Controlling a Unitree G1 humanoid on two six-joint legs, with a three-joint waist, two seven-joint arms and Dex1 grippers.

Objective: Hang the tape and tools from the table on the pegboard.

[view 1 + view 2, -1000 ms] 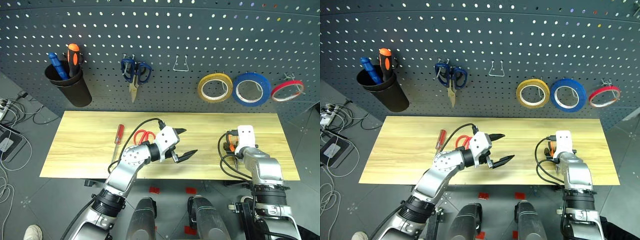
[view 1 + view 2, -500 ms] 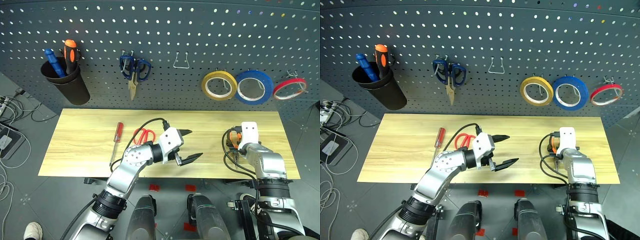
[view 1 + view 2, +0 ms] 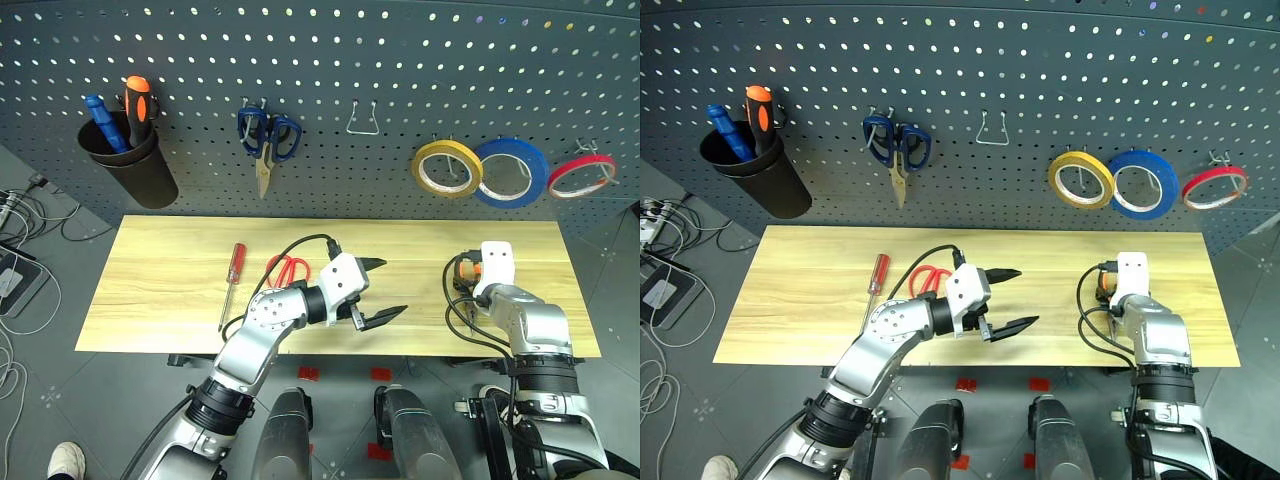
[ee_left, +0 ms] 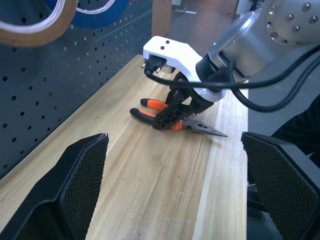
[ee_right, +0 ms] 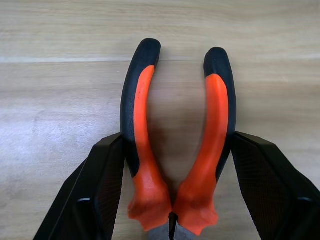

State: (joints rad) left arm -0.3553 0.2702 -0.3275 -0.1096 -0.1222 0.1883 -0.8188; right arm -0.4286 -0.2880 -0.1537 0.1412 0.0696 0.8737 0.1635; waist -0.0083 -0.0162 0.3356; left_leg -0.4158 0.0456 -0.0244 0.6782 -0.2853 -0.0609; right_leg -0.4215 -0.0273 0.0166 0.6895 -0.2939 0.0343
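At lower right, the right end effector [image 5: 172, 200] straddles the pliers [image 5: 175, 145], fingers touching both handles lengthwise; the left end effector [image 3: 378, 290] hangs open.

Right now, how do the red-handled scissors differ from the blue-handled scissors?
The red-handled scissors lie flat on the table, while the blue-handled scissors hang on the pegboard. The red pair is partly hidden behind the left arm; the blue pair shows whole, blades pointing down. Handle colour differs: red against dark blue. Both are scissors with looped handles.
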